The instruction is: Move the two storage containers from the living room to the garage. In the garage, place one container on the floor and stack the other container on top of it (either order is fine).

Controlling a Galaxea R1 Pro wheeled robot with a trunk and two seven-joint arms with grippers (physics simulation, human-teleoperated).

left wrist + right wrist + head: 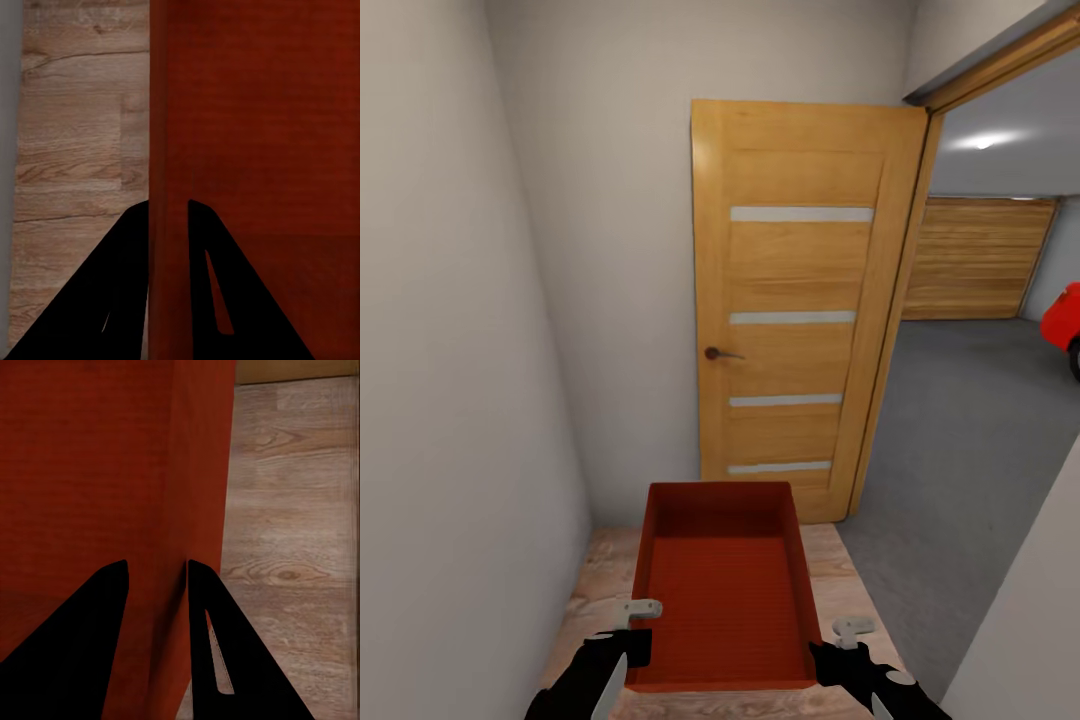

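I hold one orange-red storage container (pixel 725 590) level in front of me, open side up and empty. My left gripper (pixel 632 652) is shut on its left wall and my right gripper (pixel 824 660) on its right wall, both near the edge closest to me. The left wrist view has the thin wall of the container (pixel 262 150) pinched between the black fingers of the left gripper (pixel 166 206). In the right wrist view the right gripper (pixel 156 564) clamps the opposite wall of the container (pixel 90 472). Through the doorway ahead on the right lies the garage's dark grey floor (pixel 960 450).
I stand in a narrow hallway on light wood planks (pixel 595 575), with a pale wall (pixel 450 400) close on the left and a wall corner (pixel 1030 620) on the right. An open wooden door (pixel 800 300) stands ahead. Inside the garage are a red car (pixel 1065 320) and a wood-panelled door (pixel 975 260).
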